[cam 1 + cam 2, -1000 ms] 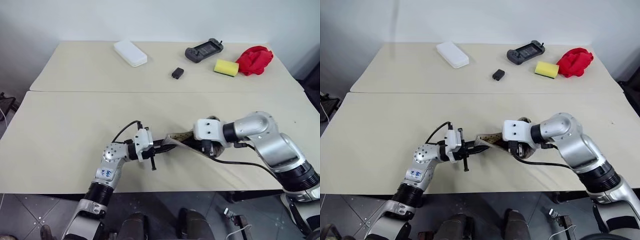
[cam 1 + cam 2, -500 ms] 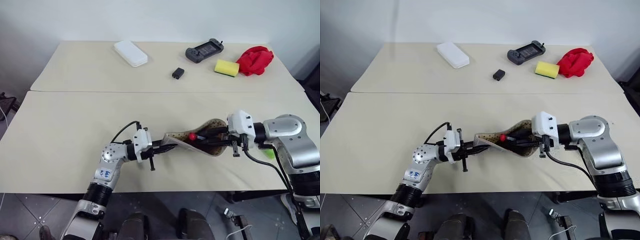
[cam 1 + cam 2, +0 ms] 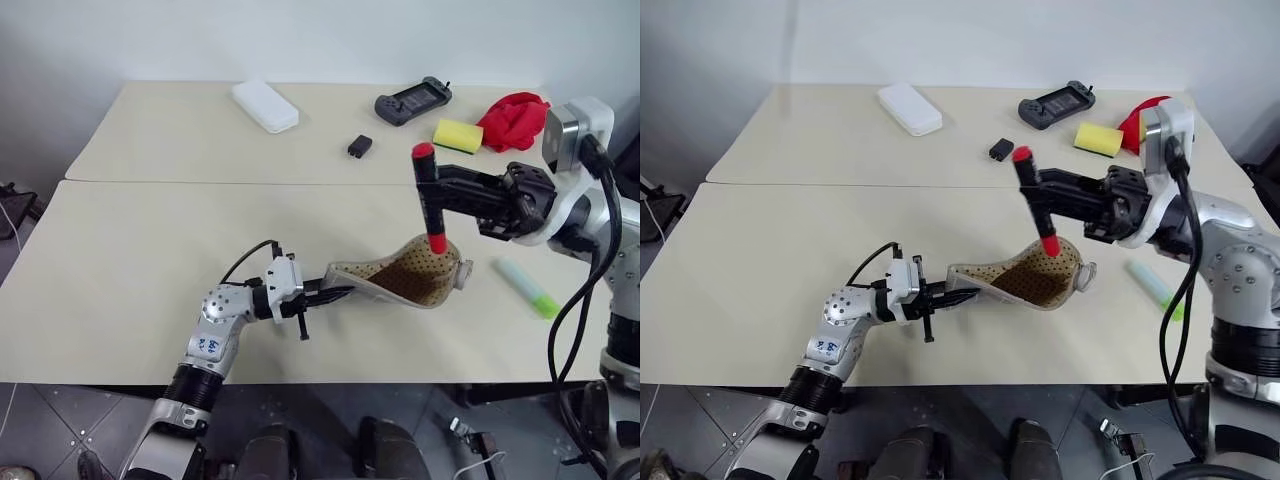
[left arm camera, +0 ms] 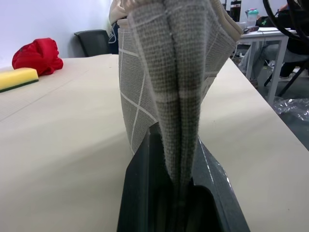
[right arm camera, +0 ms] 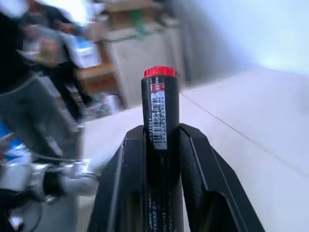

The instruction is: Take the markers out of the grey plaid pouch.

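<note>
The grey plaid pouch (image 3: pixel 405 280) lies open on the near table, its tan dotted lining showing. My left gripper (image 3: pixel 335 292) is shut on the pouch's left end; in the left wrist view the plaid fabric (image 4: pixel 174 72) is pinched between the fingers (image 4: pixel 145 193). My right gripper (image 3: pixel 432 192) hangs above the pouch, shut on a red-capped dark marker (image 3: pixel 428 205) that stands nearly upright, its lower tip just over the pouch mouth. The right wrist view shows that marker (image 5: pixel 159 106) clamped between the fingers (image 5: pixel 195 159). A pale green marker (image 3: pixel 527 288) lies on the table right of the pouch.
On the far table sit a white hard box (image 3: pixel 265 106), a small black block (image 3: pixel 358 146), a black game controller (image 3: pixel 412 101), a yellow sponge (image 3: pixel 457 135) and a red cloth (image 3: pixel 513 120). A seam (image 3: pixel 200 182) divides the two tables.
My right gripper drew the red marker out of the pouch, rose up and to the right, and rolled so the marker now stands upright. The left gripper and pouch stayed put.
</note>
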### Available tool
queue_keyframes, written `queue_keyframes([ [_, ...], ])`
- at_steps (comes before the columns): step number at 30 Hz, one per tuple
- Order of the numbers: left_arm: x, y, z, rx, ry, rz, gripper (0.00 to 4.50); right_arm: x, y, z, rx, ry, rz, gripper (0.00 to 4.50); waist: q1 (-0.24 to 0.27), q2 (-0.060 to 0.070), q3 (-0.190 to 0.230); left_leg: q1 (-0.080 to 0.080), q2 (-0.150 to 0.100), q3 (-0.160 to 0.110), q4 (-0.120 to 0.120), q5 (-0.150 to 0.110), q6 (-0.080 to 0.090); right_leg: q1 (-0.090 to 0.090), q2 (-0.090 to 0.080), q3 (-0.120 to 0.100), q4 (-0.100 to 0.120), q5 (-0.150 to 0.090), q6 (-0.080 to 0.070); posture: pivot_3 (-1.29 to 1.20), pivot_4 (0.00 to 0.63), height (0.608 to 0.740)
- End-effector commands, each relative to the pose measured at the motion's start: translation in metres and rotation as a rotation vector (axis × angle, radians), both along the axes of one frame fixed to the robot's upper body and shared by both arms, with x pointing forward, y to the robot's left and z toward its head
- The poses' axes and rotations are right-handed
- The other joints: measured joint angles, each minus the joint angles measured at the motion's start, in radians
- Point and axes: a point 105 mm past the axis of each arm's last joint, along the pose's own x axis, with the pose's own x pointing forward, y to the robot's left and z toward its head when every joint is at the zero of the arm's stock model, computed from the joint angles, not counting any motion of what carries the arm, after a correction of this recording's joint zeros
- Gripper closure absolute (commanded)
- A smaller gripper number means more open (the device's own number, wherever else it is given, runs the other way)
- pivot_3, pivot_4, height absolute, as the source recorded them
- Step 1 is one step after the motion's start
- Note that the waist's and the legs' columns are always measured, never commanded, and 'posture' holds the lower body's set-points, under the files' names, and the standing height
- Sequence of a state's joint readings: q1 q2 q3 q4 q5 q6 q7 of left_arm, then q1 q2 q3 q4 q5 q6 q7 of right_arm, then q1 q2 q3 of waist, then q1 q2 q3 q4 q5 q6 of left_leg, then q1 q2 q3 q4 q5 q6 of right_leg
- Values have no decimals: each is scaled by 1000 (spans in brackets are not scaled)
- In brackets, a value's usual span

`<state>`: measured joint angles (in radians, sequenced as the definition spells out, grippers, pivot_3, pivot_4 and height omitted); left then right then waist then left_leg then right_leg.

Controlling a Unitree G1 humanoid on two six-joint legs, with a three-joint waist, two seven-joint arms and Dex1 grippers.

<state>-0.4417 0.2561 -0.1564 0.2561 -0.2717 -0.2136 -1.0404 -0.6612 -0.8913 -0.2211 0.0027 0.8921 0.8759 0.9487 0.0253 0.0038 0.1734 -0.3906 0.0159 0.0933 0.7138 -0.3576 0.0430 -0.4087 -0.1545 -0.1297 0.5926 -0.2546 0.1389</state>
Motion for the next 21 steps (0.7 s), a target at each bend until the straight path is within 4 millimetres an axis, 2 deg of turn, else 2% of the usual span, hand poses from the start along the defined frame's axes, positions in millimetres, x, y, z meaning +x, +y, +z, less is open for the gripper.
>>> queue_keyframes([
  [1,0,12,6,-5,-18,11,4500,14,-43,-34,-201,111,-226,3936,-2,0,0,0,-1,0,0,0,1,0,-1,0,0,0,0,0,150,740],
  [4,-3,22,2,17,-4,14,4500,16,-54,-53,-296,152,-292,3936,-15,1,0,0,0,5,-2,-1,1,-2,0,0,-1,0,0,0,150,740],
  [8,-4,39,0,37,5,38,4500,18,-80,-106,-414,314,-470,3936,-23,2,0,0,-1,5,-2,-1,0,-2,4,-1,-1,0,0,0,150,740],
  [13,-4,36,1,26,6,41,4500,7,-78,-131,-437,384,-462,3936,-21,2,0,0,0,5,-1,-1,0,-2,3,0,-1,0,0,0,150,740],
  [15,-4,35,4,14,7,43,4500,3,-76,-134,-415,392,-444,3936,-19,2,0,0,0,5,-1,-1,0,-1,3,0,-1,0,1,0,150,740],
  [21,-2,44,13,-34,33,78,4500,10,-77,-111,-384,242,-423,1867,-18,2,0,0,0,5,-1,-1,0,-1,3,0,-1,0,1,0,150,740],
])
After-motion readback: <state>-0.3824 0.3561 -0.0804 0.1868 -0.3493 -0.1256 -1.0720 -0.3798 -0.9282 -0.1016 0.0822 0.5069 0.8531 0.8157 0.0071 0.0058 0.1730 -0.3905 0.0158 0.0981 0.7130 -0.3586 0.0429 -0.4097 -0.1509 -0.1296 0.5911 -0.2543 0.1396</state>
